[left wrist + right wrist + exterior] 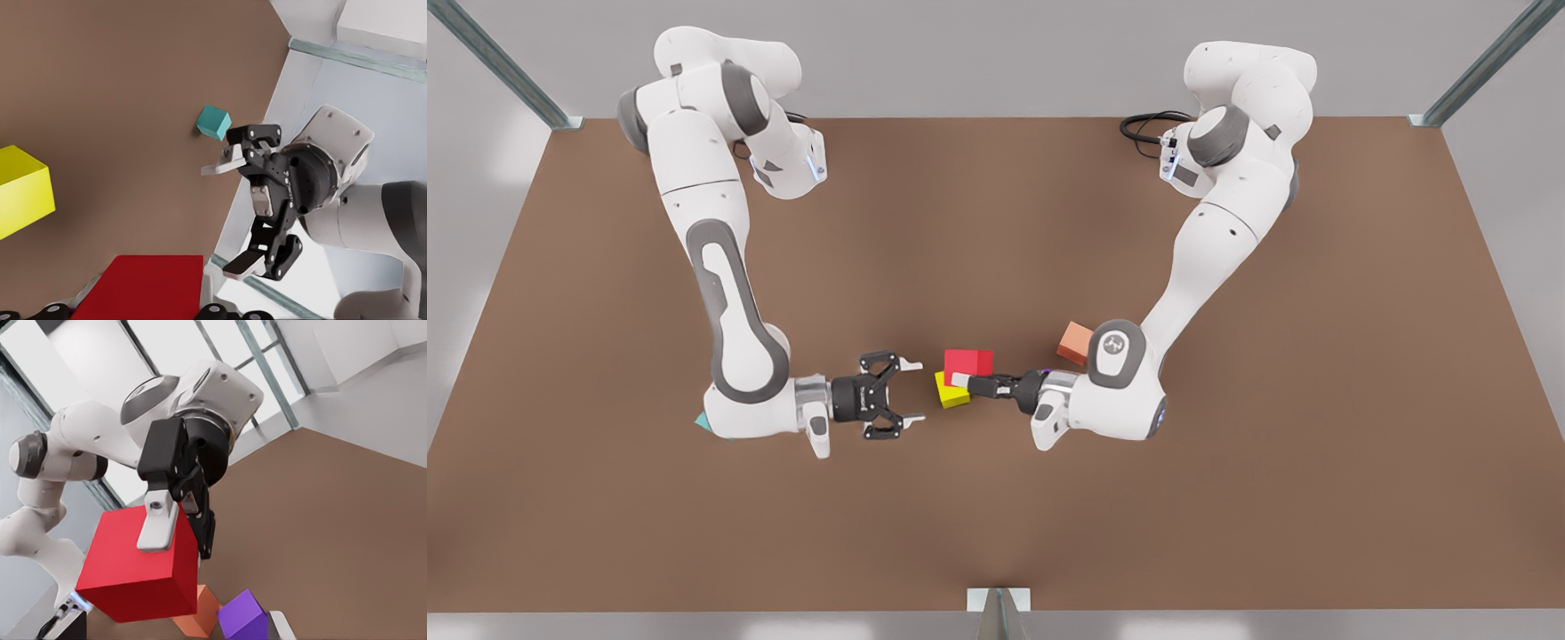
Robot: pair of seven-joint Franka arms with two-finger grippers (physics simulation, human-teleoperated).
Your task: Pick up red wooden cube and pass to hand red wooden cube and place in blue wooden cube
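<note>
- Left hand (960, 380): on the arm at the front view's right, clenched on the red cube (969, 363). One pale finger (159, 527) lies flat on a cube face in the right wrist view.
- Red cube: held off the bench (996, 222) as I judge it, near the middle, overlapping the yellow cube (951, 397) in the front view. I cannot tell whether the two touch.
- Right hand (913, 393): on the arm at the front view's left, released, with fingers spread wide. It faces the red cube across a short gap.
- Blue cube (213, 122): on the bench just beside the right arm's wrist, at the front view's left.
- Other items: salmon cube (1075, 342) beside the left arm, purple cube (243, 615) next to it.
- Step in hand, as I judge it: the pass from left hand to right hand, not yet made.
- Method, approach:
  - I bring the right hand straight in along the line between the two hands.
  - I set its fingers on the pair of faces the left fingers do not cover.
  - I keep the cube high enough to miss the yellow cube.
- Method, transfer:
  - I close the right hand fully before I let the left hand go.
  - I then back the left hand out level.
- Risk: an off-centre grip may twist the cube and spoil the later placing at the blue cube.
</note>
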